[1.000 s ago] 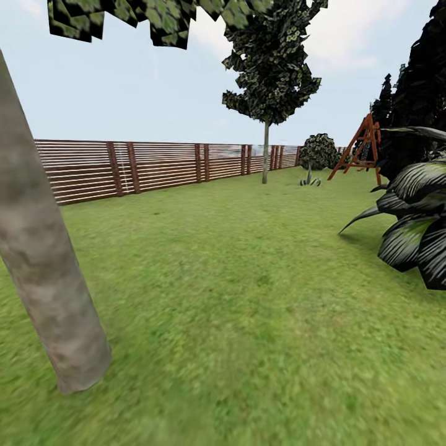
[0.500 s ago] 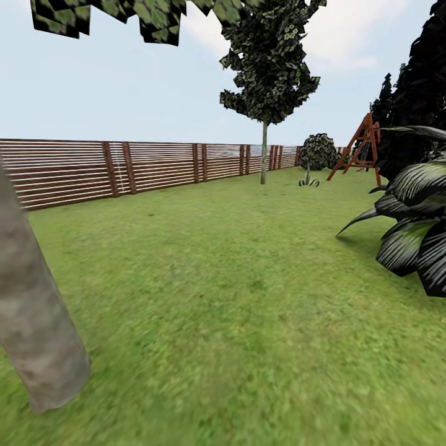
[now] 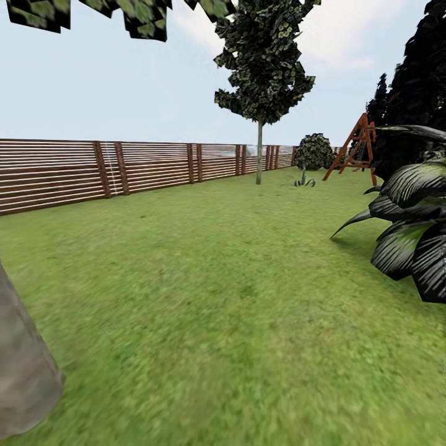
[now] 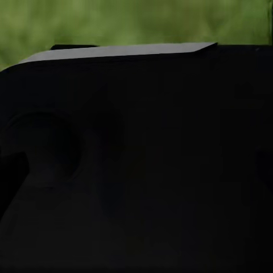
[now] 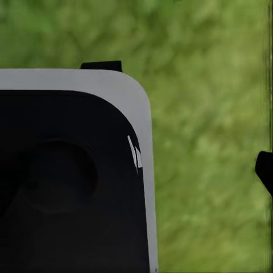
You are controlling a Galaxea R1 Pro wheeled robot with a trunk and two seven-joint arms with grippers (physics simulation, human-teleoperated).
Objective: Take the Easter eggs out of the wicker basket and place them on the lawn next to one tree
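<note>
I am looking out over the lawn point(image 3: 235, 297), a wide flat stretch of mottled green grass running away from me to a dark brown fence point(image 3: 142, 167) of horizontal slats that is closing in the garden along the left and far side. Pale blue sky with thin cloud is sitting above it.

On the right edge, a mass of black foliage point(image 3: 421, 93) is towering, and below it broad dark striped leaves point(image 3: 409, 235) are spreading in over the grass. At the lower left corner a thick grey-tan trunk point(image 3: 21, 371) is standing very near me, leaning slightly, with bits of jagged green crown point(image 3: 93, 12) hanging in at the top. Far off by the fence a tree point(image 3: 260, 68) is standing upright, its thin pale trunk vertical under a dark mottled crown. Beyond it I am seeing a small round bush point(image 3: 314, 152) and a red-brown wooden frame point(image 3: 356, 148).

From the right wrist camera I am getting blurred grass point(image 5: 210, 142) beside a dark, pale-edged robot body point(image 5: 68, 182); the left wrist camera is giving me mostly that dark body point(image 4: 136, 170) with a strip of green above. I cannot tell how either pair of jaws is standing.
</note>
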